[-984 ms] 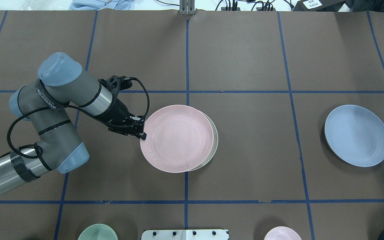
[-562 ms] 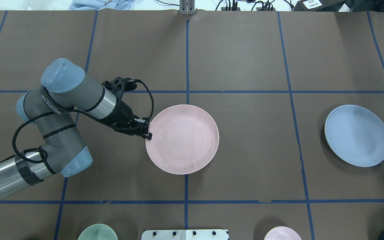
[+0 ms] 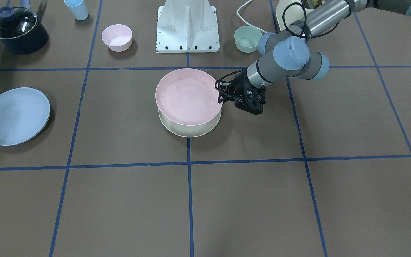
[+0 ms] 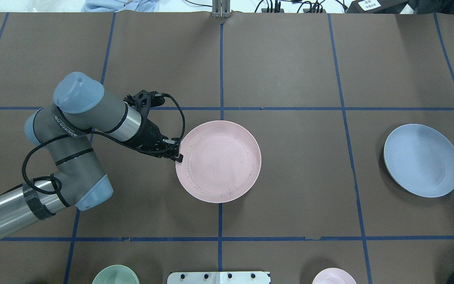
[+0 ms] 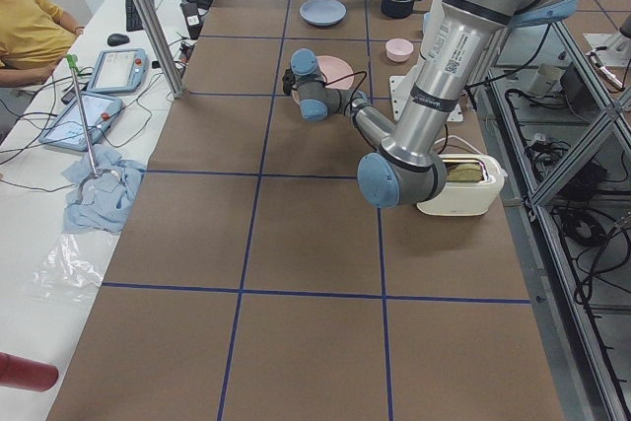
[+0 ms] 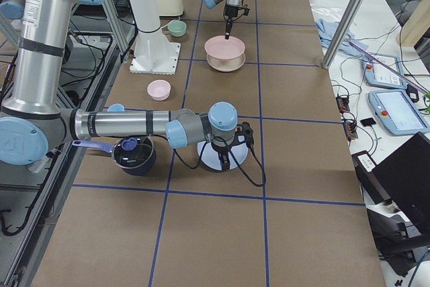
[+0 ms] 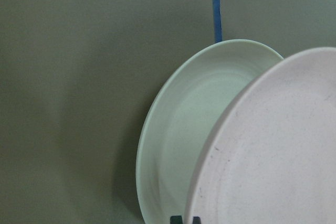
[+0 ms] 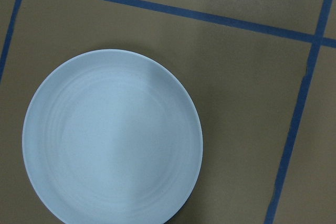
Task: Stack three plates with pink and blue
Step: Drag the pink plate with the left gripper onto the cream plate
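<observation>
My left gripper (image 4: 179,157) is shut on the near-left rim of the pale pink plate (image 4: 219,161) and holds it level just above the cream plate (image 3: 191,131). The front-facing view shows the pink plate (image 3: 186,95) and the gripper (image 3: 221,100) above the cream plate. In the overhead view the cream plate is hidden beneath the pink one. The left wrist view shows the cream plate (image 7: 173,145) under the pink plate (image 7: 273,150). The light blue plate (image 4: 422,159) lies flat at the far right. My right gripper (image 6: 224,154) hangs over it in the exterior right view only; it is open.
A mint-green bowl (image 3: 247,38), a small pink bowl (image 3: 117,36), a lidded dark pot (image 3: 18,30) and a blue cup (image 3: 76,9) stand along the robot's side beside the white base mount (image 3: 188,25). A toaster (image 5: 458,184) sits near the left arm's base.
My left gripper has carried the pink plate to the right, so that it now covers the cream plate in the overhead view. The blue plate has not moved.
</observation>
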